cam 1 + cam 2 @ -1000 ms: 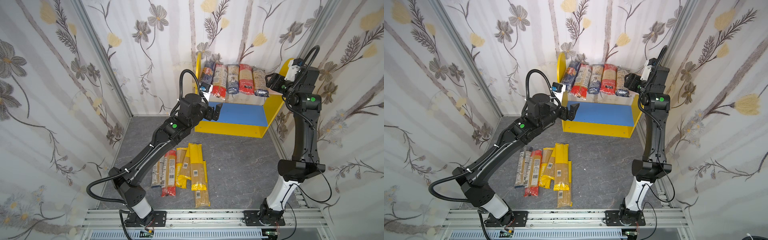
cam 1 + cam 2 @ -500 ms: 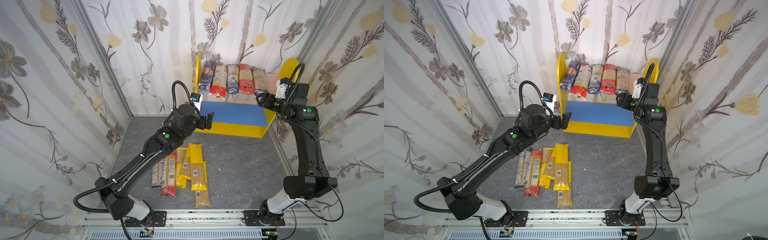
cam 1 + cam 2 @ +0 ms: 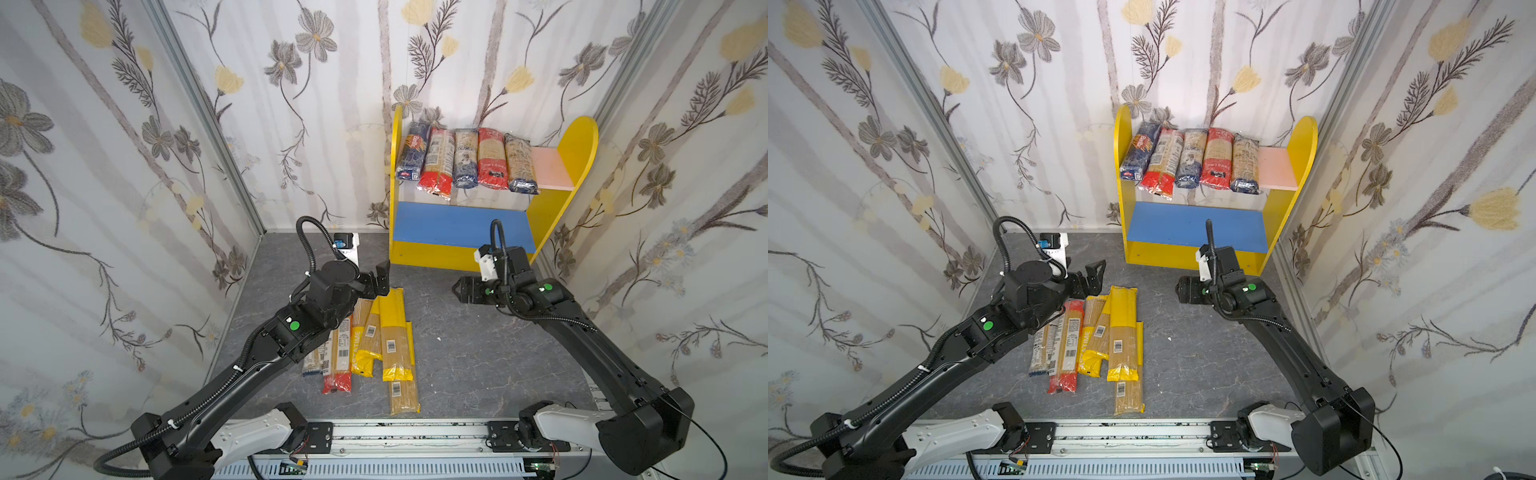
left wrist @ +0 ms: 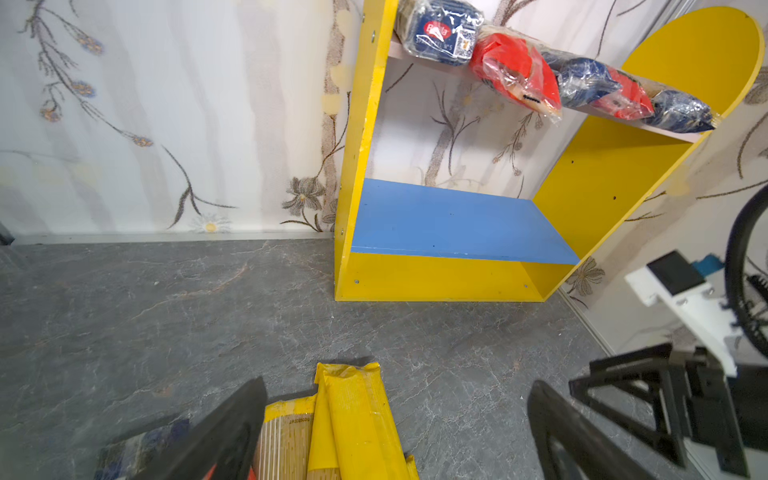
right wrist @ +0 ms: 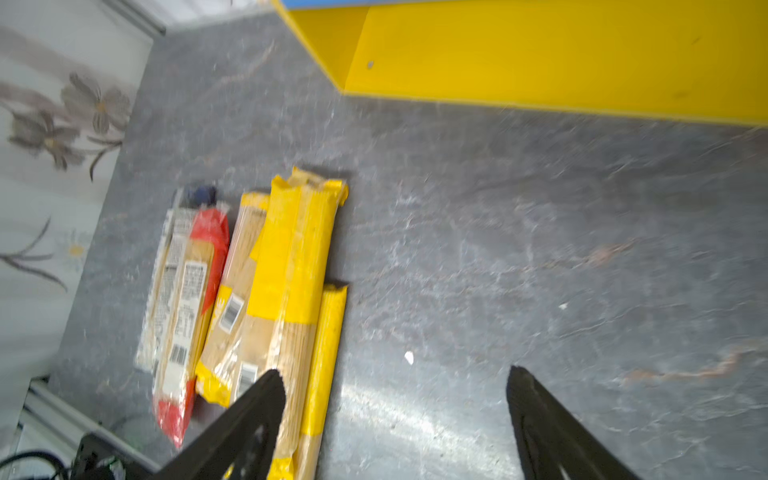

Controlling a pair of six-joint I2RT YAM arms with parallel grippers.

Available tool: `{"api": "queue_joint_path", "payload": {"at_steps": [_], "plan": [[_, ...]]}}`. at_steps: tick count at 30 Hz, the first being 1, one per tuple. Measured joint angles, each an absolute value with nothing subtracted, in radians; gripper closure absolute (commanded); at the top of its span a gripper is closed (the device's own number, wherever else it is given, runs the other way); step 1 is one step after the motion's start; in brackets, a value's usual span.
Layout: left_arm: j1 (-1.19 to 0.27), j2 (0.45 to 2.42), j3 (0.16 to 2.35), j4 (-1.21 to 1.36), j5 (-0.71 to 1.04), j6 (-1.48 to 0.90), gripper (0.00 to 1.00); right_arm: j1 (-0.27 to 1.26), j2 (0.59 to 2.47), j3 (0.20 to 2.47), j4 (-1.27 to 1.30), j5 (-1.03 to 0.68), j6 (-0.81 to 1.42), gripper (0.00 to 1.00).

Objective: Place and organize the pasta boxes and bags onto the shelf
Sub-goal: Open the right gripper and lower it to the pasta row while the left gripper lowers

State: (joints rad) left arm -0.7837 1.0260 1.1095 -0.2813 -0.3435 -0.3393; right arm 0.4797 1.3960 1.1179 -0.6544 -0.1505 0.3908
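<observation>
Several packets [image 3: 392,332] lie under left tool [image 3: 380,277], agape; right tool [image 3: 460,289] agape, empty, near shelf [image 3: 582,139].

- left arm [image 3: 291,328] covers the shelf-side ends of the leftmost packets [image 3: 337,357] in both top views
- right wrist view: smeared, packet labels unreadable; shelf [image 5: 540,54] cut by edge, only base shows
- left wrist view: packets cut off at edge, only shelf-side ends show
</observation>
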Motion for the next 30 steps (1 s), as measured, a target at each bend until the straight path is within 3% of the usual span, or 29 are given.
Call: {"api": "queue_joint_path", "payload": {"at_steps": [1, 2, 3, 16, 22, 30], "plan": [[-0.784, 1.01, 1.092, -0.281, -0.349, -0.35, 0.0, 0.52, 1.395, 1.095, -0.644, -0.15, 0.405, 0.14], [-0.784, 0.991, 1.069, -0.281, -0.355, -0.367, 0.0, 0.567, 1.396, 1.067, -0.621, -0.15, 0.423, 0.01], [-0.784, 0.972, 1.047, -0.281, -0.36, -0.381, 0.0, 0.61, 1.398, 1.045, -0.602, -0.144, 0.446, 0.0], [-0.784, 0.771, 0.868, -0.34, -0.381, -0.528, 0.0, 1.032, 1.521, 0.904, -0.367, -0.003, 0.619, 0.0], [-0.782, 0.777, 0.864, -0.359, -0.4, -0.524, 0.0, 1.187, 1.617, 0.868, -0.27, 0.102, 0.706, 0.0], [-0.778, 0.825, 0.886, -0.371, -0.405, -0.491, 0.0, 1.272, 1.739, 0.885, -0.219, 0.25, 0.784, 0.0]]}}
